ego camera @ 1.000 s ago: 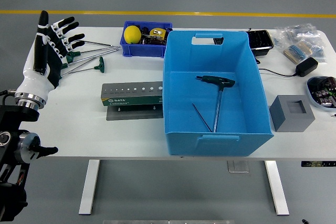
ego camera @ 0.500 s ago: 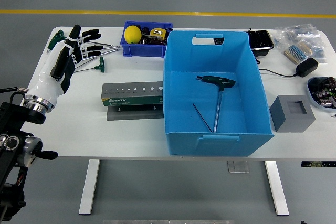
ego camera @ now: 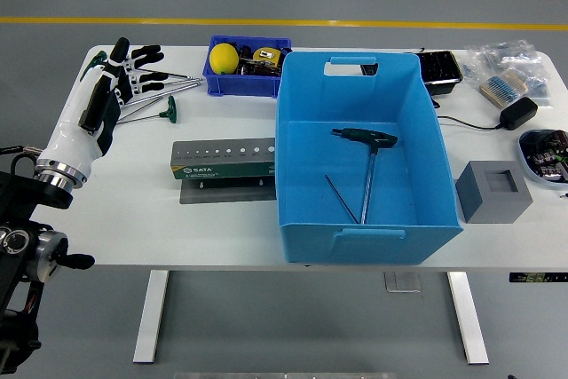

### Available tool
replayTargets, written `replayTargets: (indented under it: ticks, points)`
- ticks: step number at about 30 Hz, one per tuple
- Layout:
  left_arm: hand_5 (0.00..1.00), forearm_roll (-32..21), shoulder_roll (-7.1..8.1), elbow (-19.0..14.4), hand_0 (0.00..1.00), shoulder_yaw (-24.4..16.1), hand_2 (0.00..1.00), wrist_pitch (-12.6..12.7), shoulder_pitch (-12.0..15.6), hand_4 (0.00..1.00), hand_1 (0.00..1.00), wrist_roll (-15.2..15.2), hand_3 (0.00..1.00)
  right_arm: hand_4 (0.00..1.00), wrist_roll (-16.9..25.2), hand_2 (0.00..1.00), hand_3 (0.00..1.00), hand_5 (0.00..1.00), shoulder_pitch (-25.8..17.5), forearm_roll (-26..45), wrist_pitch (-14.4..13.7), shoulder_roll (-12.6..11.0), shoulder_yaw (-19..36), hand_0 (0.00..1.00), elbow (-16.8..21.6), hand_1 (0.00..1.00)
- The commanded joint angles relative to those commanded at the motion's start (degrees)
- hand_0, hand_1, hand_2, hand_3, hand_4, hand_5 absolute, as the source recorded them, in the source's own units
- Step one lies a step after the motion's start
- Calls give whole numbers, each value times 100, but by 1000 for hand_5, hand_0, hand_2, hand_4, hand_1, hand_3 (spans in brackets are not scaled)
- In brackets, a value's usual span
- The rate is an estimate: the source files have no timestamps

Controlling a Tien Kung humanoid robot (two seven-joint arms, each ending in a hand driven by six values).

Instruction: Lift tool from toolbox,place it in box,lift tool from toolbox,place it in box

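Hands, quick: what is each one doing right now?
Left hand: open, fingers spread over the T-handle wrenches at the table's far left, holding nothing.
Right hand: not in view.

The white-and-black left hand [ego camera: 111, 86] hangs over the far-left part of the white table [ego camera: 133, 219], fingers spread above a cluster of green-handled T-shaped hex keys [ego camera: 160, 99]; whether a fingertip touches one is hard to tell. Just right of them sits a small dark-blue bin [ego camera: 251, 77] holding a yellow ball [ego camera: 223, 58]. A grey metal tool holder [ego camera: 224, 160] stands beside the large light-blue plastic box [ego camera: 364, 153], where one green-handled T-wrench [ego camera: 368, 161] and a thin hex key [ego camera: 341, 198] lie.
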Motion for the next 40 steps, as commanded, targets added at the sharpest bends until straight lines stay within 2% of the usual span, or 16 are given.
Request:
replayTargets:
  ticks: [29, 40]
  points:
    - [998, 40, 18, 7, 657, -5, 798, -18, -4, 998, 691, 108, 762, 826, -1, 705, 571, 738, 10, 4, -9, 13, 8, 667, -8, 633]
    - [998, 127, -7, 33, 653, -36, 794, 68, 13, 998, 686, 193, 756, 827, -24, 705, 572, 738, -41, -64, -1, 45, 45, 667, -20, 635]
